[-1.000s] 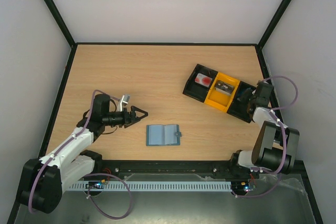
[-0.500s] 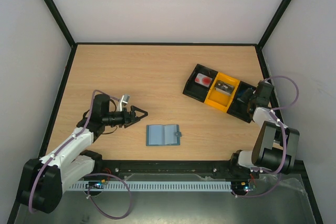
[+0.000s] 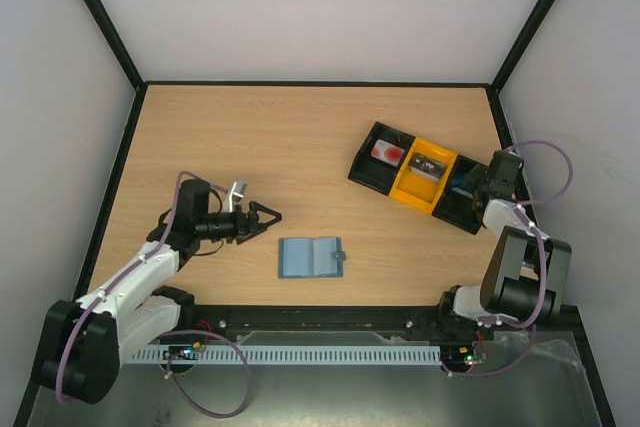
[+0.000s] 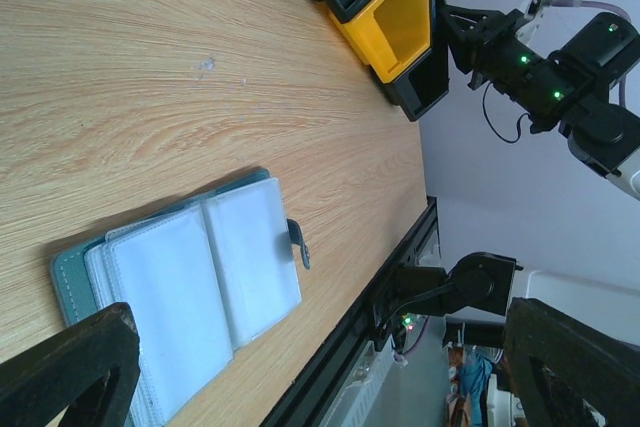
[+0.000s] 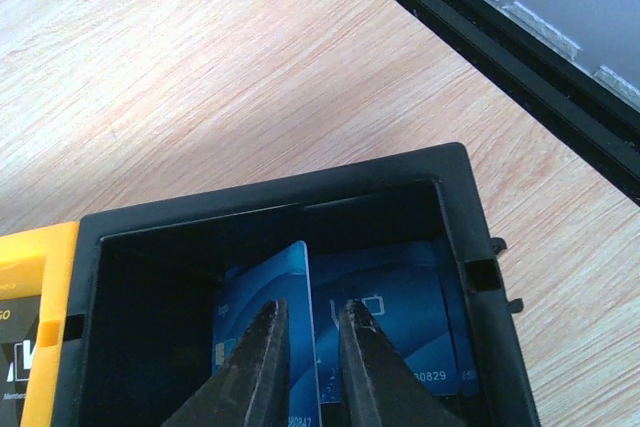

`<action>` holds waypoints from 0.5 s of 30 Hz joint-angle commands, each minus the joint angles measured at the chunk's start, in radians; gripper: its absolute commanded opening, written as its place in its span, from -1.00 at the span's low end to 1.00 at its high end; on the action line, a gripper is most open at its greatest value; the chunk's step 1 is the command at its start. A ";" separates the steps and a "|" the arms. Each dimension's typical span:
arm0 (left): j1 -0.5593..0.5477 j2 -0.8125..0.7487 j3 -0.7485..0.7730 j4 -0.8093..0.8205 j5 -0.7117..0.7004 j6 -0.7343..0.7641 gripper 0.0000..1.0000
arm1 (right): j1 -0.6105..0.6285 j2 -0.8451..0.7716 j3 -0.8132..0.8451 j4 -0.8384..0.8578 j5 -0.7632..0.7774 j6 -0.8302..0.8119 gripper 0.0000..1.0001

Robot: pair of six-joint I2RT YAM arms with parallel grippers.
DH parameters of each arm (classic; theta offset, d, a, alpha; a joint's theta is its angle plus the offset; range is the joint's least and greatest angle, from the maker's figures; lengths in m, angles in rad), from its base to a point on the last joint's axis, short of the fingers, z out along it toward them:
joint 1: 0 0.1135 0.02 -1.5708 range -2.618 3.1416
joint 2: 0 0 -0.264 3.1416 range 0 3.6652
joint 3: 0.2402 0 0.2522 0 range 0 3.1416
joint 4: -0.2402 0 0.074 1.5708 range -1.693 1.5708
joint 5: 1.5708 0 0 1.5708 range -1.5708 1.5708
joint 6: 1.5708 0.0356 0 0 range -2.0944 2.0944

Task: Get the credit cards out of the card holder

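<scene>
Risk on the left: left claw (image 3: 272, 216) is splayed wide beside the card holder (image 3: 310, 258) and pins nothing. The holder lies open near the table's (image 3: 300, 137) front edge and would likely slide if tugged. Tray (image 3: 363, 152): red-and-white card (image 3: 386, 153), yellow bin (image 3: 412, 192) one card, right bin (image 5: 300, 197) blue cards (image 5: 400, 297). Right claw (image 5: 308, 352) straddles an upright one; it isn't gripping.

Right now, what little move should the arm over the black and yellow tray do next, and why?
Probably lift the right end effector up and away. A blue plastic card stands on edge between its fingers inside the black end compartment of the black-and-yellow plastic tray, where another blue card lies flat, and a narrow gap shows beside it. The upright card is already loose.
</scene>
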 commanded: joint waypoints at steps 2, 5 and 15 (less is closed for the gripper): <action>0.008 0.004 -0.007 0.012 0.017 0.006 1.00 | -0.006 0.031 0.057 -0.067 0.045 0.061 -0.67; 0.008 0.005 -0.007 0.012 0.016 0.006 1.00 | -0.006 0.052 0.100 -0.122 0.039 0.101 -0.64; 0.008 0.013 -0.009 0.017 0.004 0.004 1.00 | -0.004 0.018 0.172 -0.262 0.064 0.216 -0.70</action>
